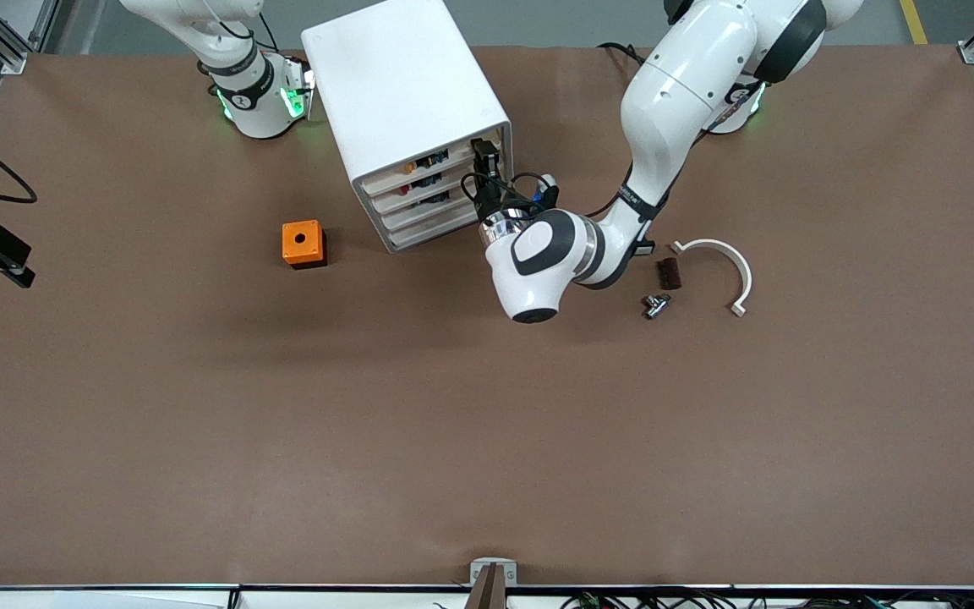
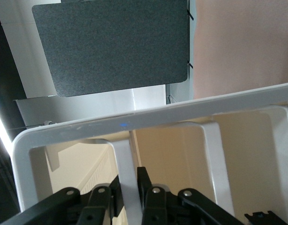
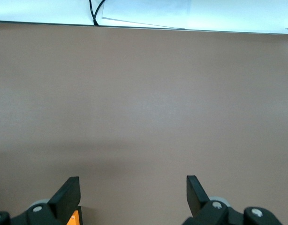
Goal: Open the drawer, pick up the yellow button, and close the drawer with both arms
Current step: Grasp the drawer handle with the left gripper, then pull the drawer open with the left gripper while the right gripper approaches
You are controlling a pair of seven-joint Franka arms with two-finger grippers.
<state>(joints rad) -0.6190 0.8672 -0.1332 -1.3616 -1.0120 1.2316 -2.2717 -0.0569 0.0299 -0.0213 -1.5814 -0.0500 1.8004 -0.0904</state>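
The white cabinet (image 1: 402, 76) stands near the robots' bases, its four drawers facing the front camera. The top drawer (image 1: 453, 150) sits in line with the three below it. My left gripper (image 1: 484, 154) is at that drawer's front, at the end toward the left arm. In the left wrist view the left gripper (image 2: 129, 182) is shut on a thin white rib (image 2: 125, 154) of the drawer's front frame (image 2: 134, 121). Small orange and dark parts (image 1: 421, 161) show through the drawer front; I cannot pick out the button. My right gripper (image 3: 133, 187) hangs open and empty over bare table, and waits.
An orange cube with a hole (image 1: 303, 244) lies toward the right arm's end of the table, beside the cabinet. Toward the left arm's end lie a white curved bracket (image 1: 728, 262), a small dark block (image 1: 669, 273) and a small metal part (image 1: 656, 304).
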